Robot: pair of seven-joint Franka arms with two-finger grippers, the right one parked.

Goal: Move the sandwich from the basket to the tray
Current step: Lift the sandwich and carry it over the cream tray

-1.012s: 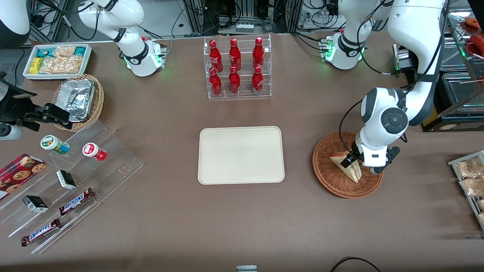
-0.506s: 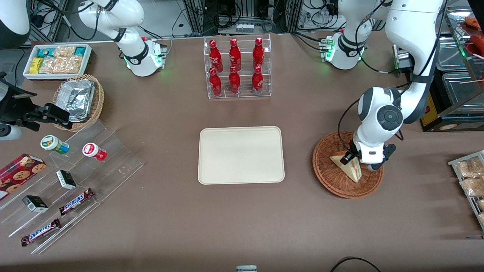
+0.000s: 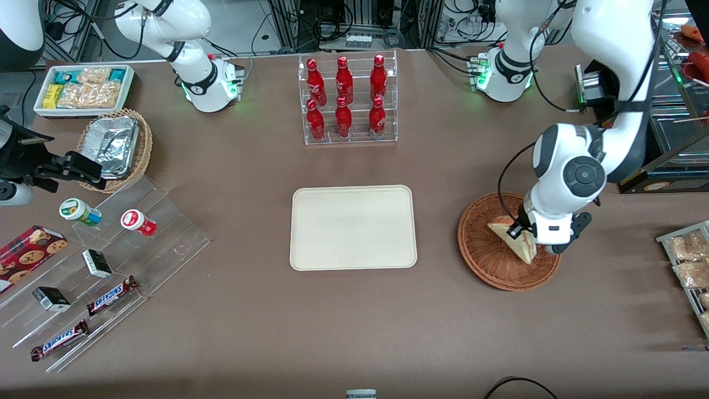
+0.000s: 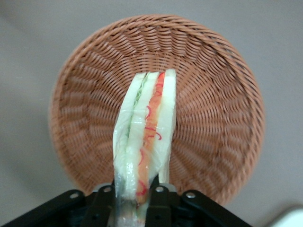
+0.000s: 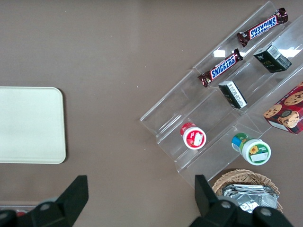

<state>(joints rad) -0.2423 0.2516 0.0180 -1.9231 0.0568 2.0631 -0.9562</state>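
Brown counter [image 3: 232, 166]. Above the basket [image 3: 487, 260]: gripper [image 4: 137, 191], fingers [image 4: 158, 201] clamped on sandwich [image 4: 144, 137], held edge-up to clear the rim. Tray [image 3: 353, 227] waiting well apart.

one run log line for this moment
phase: lift | left end effector: shut on triangular pale-bread sandwich, above round reddish-brown wicker basket | flat cream-beige rectangular tray: bare
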